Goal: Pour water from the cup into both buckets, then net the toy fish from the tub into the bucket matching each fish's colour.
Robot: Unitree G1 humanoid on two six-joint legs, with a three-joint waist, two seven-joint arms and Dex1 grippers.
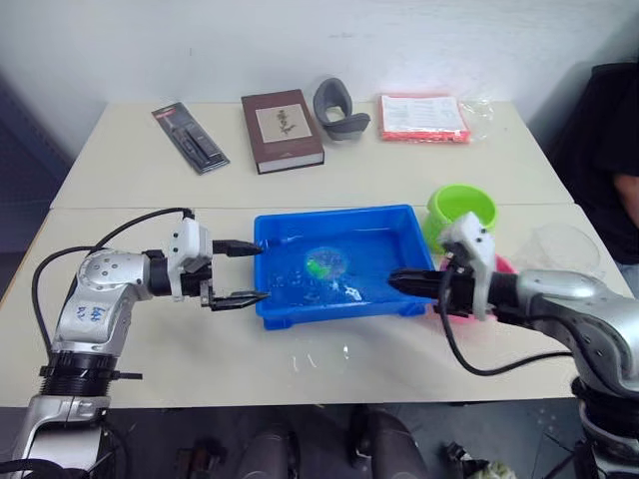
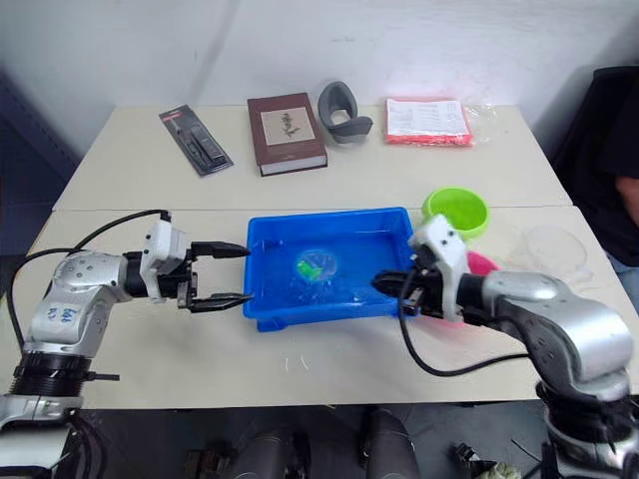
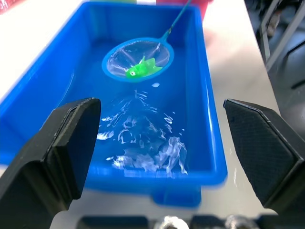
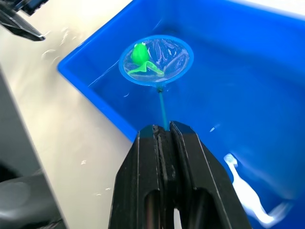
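One green fish [image 4: 141, 58] netted, lying in the net [image 4: 156, 60] over the tub [image 1: 283, 308]. Right gripper [image 4: 162, 130] clamped on the handle; left gripper [image 1: 240, 273] wide open, empty, beside the tub. Best lifted level and slowly, then carried to the green bucket [image 1: 461, 211] beyond.

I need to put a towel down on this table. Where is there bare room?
Bare tabletop lies between the book and the blue tub, and in front of the tub. It is crowded on the right, where the right tool, green bucket and clear cup sit close.
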